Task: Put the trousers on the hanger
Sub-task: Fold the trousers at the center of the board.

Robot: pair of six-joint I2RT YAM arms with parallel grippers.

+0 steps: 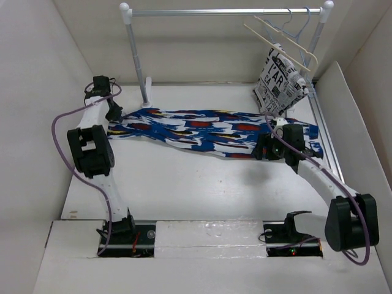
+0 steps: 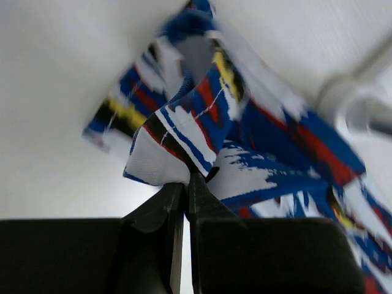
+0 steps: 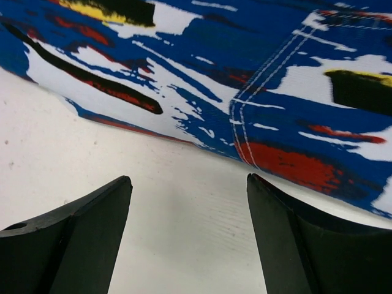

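- Two grip points matter on the trousers (image 1: 208,130): the hem end at left-centre of the top view and the wider end at right-centre. They lie stretched out flat across the far half of the tabletop (image 1: 202,190).
- Left jaws: together, clamped on a folded corner of the printed cloth (image 2: 184,147). The left wrist view shows the fabric puckered and lifted slightly above the nip.
- Right jaws: apart and holding nothing. Bare tabletop (image 3: 184,202) shows between them, and the near edge of the trousers (image 3: 257,104) lies just beyond the tips.
- Curved stitching there looks like a pocket seam, so this is probably the waist end.
- Handling, judged: thin, light and fully limp. The cloth will sag and drape between holds and carries no shape of its own. The weave looks matte, so slip in the jaws should be small, though a one-layer pinch could creep.
- Best hold, judged: take seams or doubled edges such as hem, waistband or pocket line. Keep both ends taut so the middle can fold over a bar.
- Hanger (image 1: 275,48): upper right of the top view, hung tilted on the rail (image 1: 226,11). It sits beside the blue wire hangers (image 1: 293,24), above the lettered cloth (image 1: 280,79), and well apart from the trousers.
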